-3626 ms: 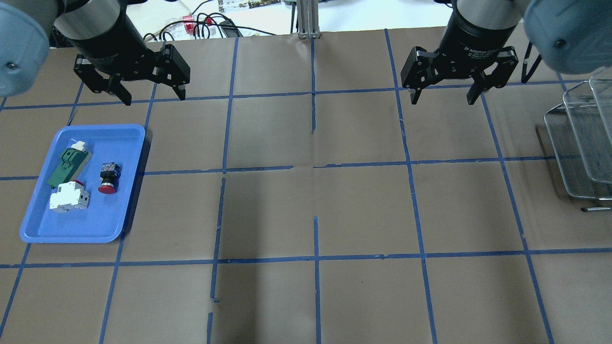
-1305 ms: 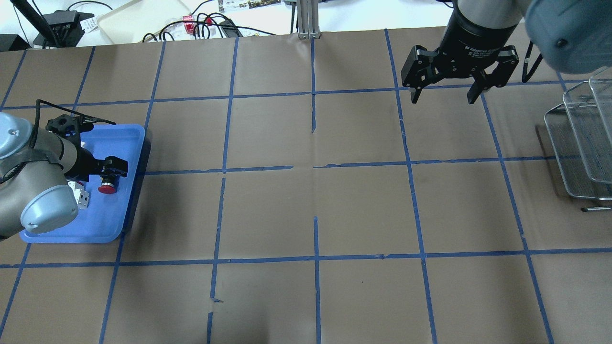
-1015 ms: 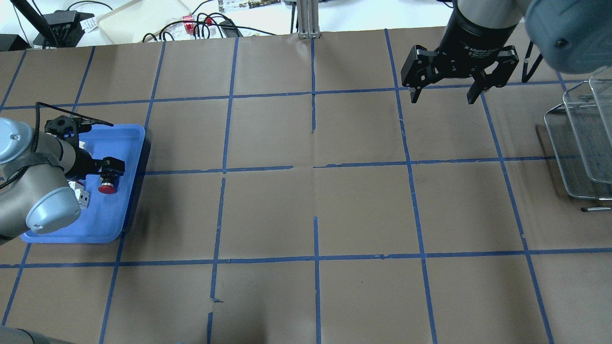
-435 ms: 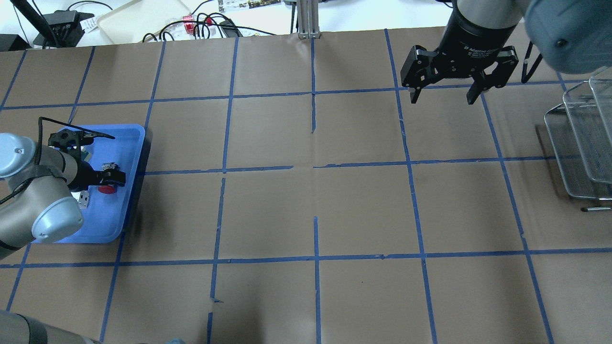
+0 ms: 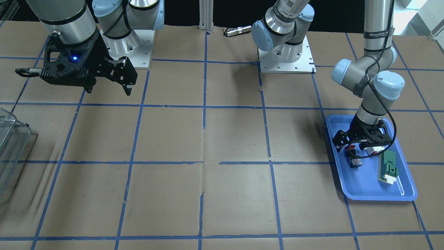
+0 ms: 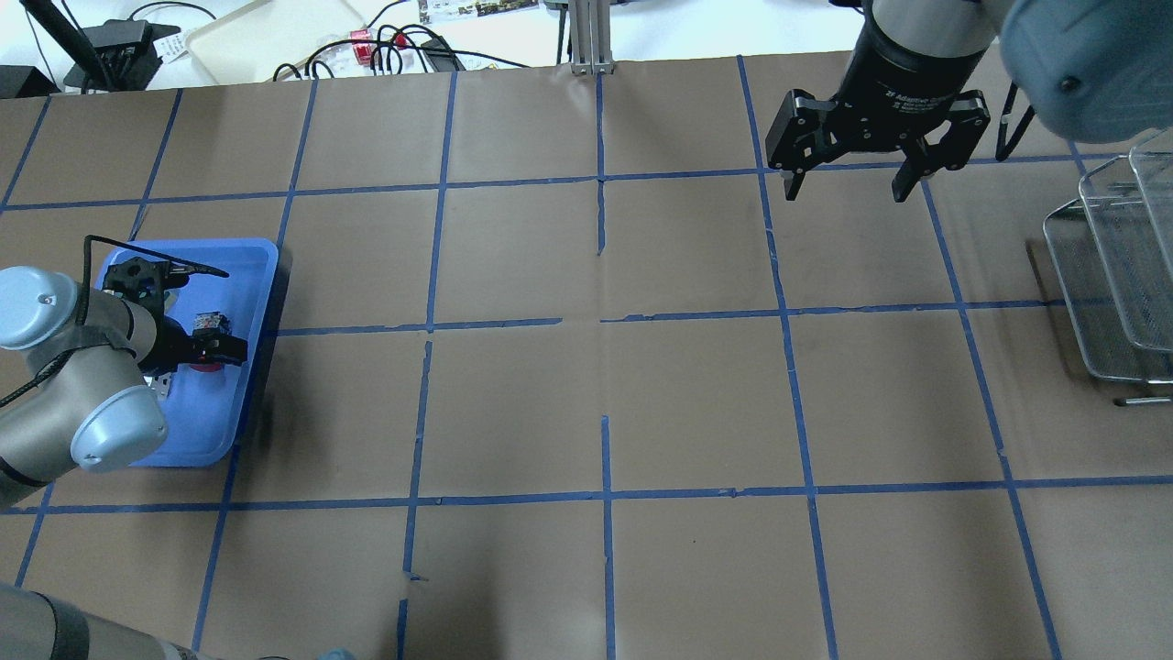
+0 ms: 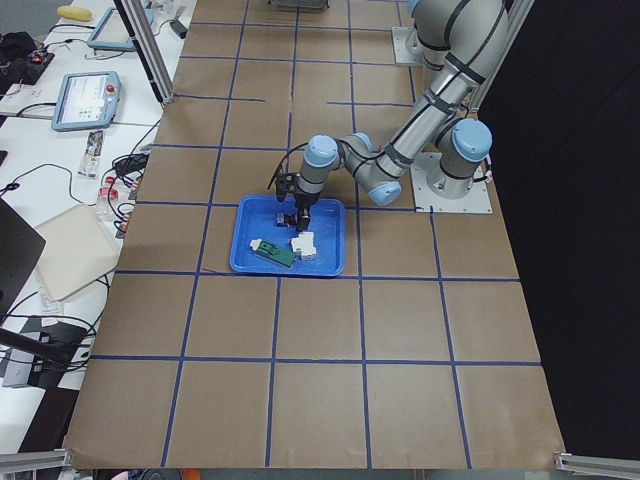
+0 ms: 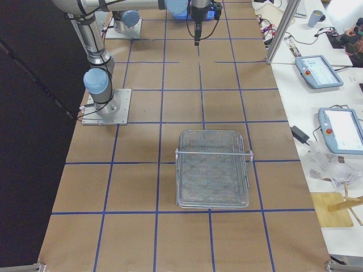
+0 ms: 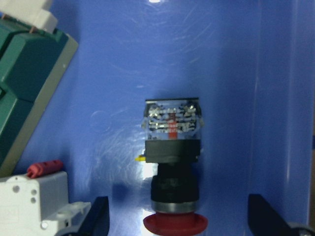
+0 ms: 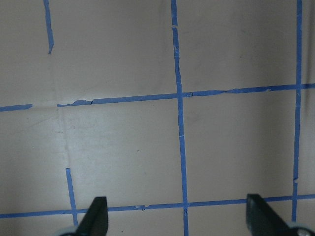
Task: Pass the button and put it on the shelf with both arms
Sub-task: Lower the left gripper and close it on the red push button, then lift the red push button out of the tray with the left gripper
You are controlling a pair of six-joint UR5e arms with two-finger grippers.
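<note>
At the left edge of the overhead view lies a blue tray (image 6: 257, 275), and it holds three things. The button (image 9: 172, 172) lies on its side near the tray's right wall, its red cap toward the wrist camera and its clear block away from it. A green part (image 5: 388, 166) and a white block (image 9: 34, 201) lie in the other half of the tray, just beside each other, perhaps touching. The left gripper (image 5: 351, 148) is low inside the tray with its fingers (image 9: 98, 219) spread wide on both sides of the red cap, apart from it and gripping nothing. The right gripper (image 6: 845, 192) hangs in the upper right of the overhead view, also spread wide and holding nothing. A wire basket (image 8: 212, 170) stands at the right edge. The table (image 6: 605, 403) is covered with brown paper marked in squares by blue tape (image 6: 513, 500). Beyond it a white bench (image 8: 300, 107) carries cables (image 6: 385, 50) and two control tablets (image 8: 320, 71).
</note>
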